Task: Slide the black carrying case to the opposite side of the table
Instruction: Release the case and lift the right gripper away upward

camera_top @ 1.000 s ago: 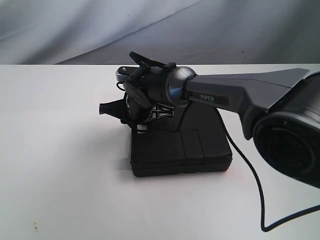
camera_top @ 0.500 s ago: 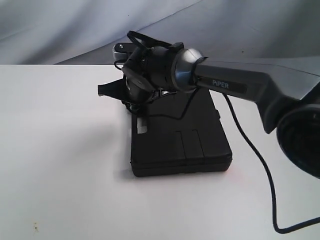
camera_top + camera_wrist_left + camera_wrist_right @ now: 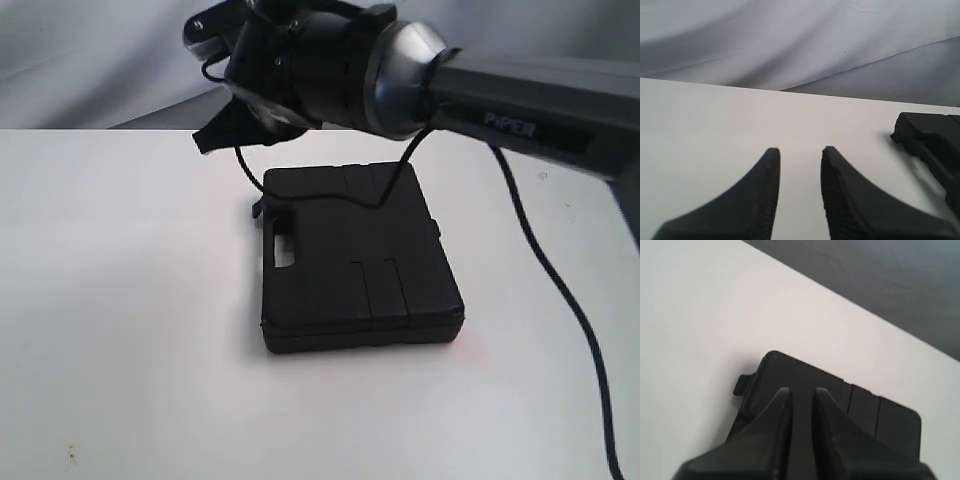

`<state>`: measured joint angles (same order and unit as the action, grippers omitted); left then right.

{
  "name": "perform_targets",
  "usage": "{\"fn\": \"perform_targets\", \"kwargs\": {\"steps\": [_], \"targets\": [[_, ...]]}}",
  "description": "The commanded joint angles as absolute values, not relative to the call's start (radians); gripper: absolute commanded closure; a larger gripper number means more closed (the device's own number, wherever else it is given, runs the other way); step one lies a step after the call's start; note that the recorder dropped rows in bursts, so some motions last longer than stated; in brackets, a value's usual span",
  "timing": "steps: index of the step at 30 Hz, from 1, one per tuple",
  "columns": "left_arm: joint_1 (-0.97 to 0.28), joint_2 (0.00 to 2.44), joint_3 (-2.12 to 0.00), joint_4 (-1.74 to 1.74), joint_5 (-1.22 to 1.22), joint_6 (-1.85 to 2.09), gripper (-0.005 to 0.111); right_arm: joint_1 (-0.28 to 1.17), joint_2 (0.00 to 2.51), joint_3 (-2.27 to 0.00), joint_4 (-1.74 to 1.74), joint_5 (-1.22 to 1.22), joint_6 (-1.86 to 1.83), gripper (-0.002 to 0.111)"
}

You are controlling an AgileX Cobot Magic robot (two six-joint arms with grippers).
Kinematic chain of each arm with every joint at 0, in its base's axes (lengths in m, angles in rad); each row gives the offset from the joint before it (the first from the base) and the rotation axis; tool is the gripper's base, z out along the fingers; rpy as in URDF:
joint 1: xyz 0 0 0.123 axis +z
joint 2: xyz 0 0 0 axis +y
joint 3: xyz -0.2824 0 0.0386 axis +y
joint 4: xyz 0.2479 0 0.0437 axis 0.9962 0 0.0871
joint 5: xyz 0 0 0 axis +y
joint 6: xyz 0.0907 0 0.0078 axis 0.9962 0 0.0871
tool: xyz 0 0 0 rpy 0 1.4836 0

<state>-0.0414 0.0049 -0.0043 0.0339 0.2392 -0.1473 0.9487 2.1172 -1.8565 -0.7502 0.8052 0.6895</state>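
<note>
The case (image 3: 360, 265) lies flat on the table (image 3: 120, 300), closed, with its handle (image 3: 281, 250) end turned toward the right gripper (image 3: 801, 391). It is now under these fingers and not touching them; clear air is between the tips and the lid. This is the change. One second ago the right gripper was down at the handle end, low against the case, and in the last second the right arm (image 3: 540, 110) has lifted it up and away. During this lift the case itself has not moved: in the exterior view its edges are at the same place as before. The right fingers stand close together with only a narrow gap, narrower than before, and they grip nothing. The left gripper (image 3: 800, 150) has its fingers apart and empty, well above bare table, and the case is well apart from them, off to one side. For the task, I judge that the contact is released, so no sliding happens now. Either the push is considered finished, or the arm goes up to take a new position. Whether the case is already at the opposite side, I cannot tell from these views.
</note>
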Motion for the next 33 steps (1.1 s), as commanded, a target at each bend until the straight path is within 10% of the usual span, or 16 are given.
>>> {"fn": "perform_targets", "kwargs": {"steps": [1,33], "targets": [[-0.039,0.0,0.0,0.038,0.236,-0.153,0.078,0.958,2.027,-1.863,-0.75,0.787,0.558,0.095],[-0.039,0.0,0.0,0.038,0.236,-0.153,0.078,0.712,1.236,-1.195,-0.548,0.482,0.117,0.108]]}}
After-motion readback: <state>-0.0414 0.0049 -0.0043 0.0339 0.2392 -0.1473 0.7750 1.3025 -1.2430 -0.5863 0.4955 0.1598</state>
